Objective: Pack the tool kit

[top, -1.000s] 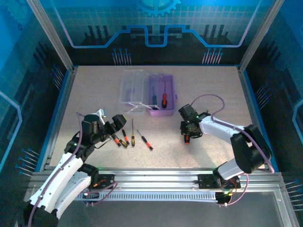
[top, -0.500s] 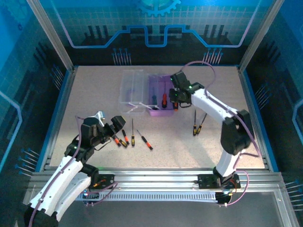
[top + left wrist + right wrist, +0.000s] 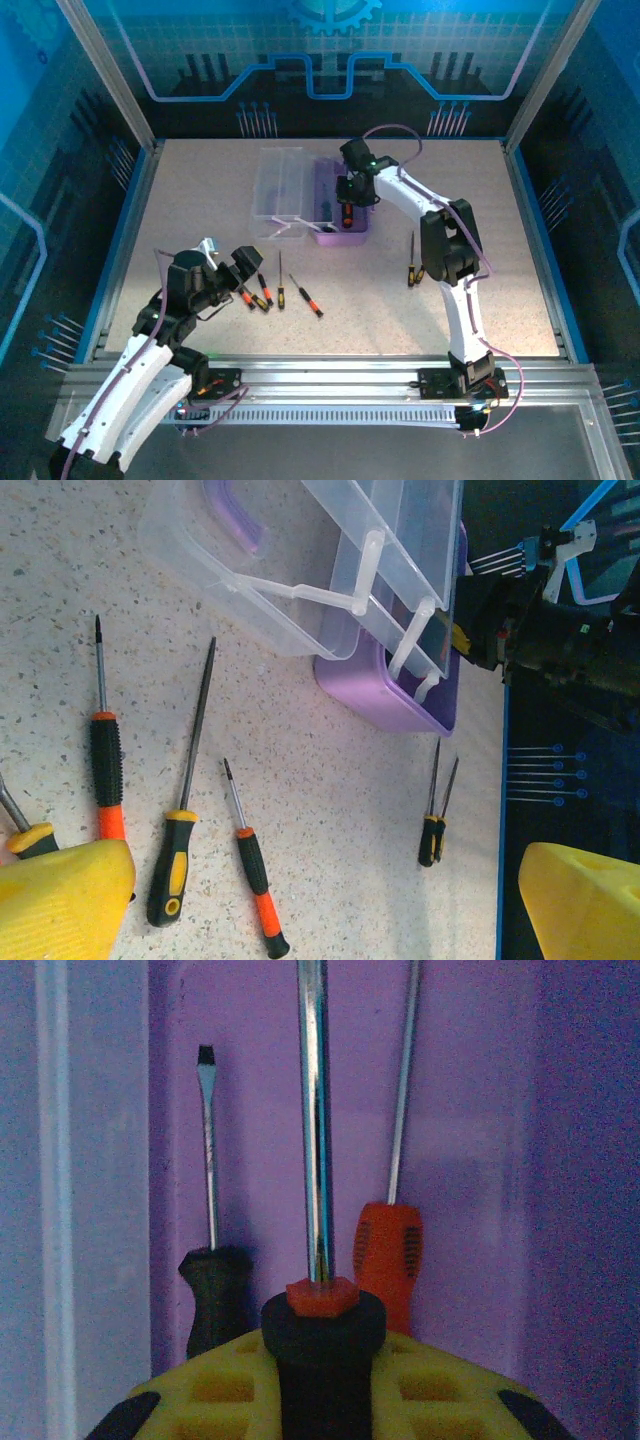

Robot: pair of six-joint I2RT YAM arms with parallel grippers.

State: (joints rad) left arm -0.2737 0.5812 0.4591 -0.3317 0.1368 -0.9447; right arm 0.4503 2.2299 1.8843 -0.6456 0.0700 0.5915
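The tool kit's purple case (image 3: pixel 352 236) lies open at the table's middle back, its clear lid (image 3: pixel 277 185) folded out to the left. My right gripper (image 3: pixel 347 203) hangs over the case, shut on a black-handled screwdriver (image 3: pixel 321 1298) with a red collar, shaft pointing along the purple case floor (image 3: pixel 470 1160). Below it in the case lie a black-handled screwdriver (image 3: pixel 213 1295) and a red-handled one (image 3: pixel 388 1260). My left gripper (image 3: pixel 238 270) stands open above several loose screwdrivers (image 3: pixel 281 287). Its yellow fingers (image 3: pixel 60 900) hold nothing.
Two slim yellow-black screwdrivers (image 3: pixel 413 262) lie side by side right of the case, also seen in the left wrist view (image 3: pixel 432 830). An orange-black screwdriver (image 3: pixel 255 875) and a yellow-black one (image 3: pixel 178 865) lie between the left fingers. Blue frame rails (image 3: pixel 530 220) border the table.
My right arm has swung from the right middle of the table up and left to over the purple case, carrying its screwdriver. The left arm has barely moved.
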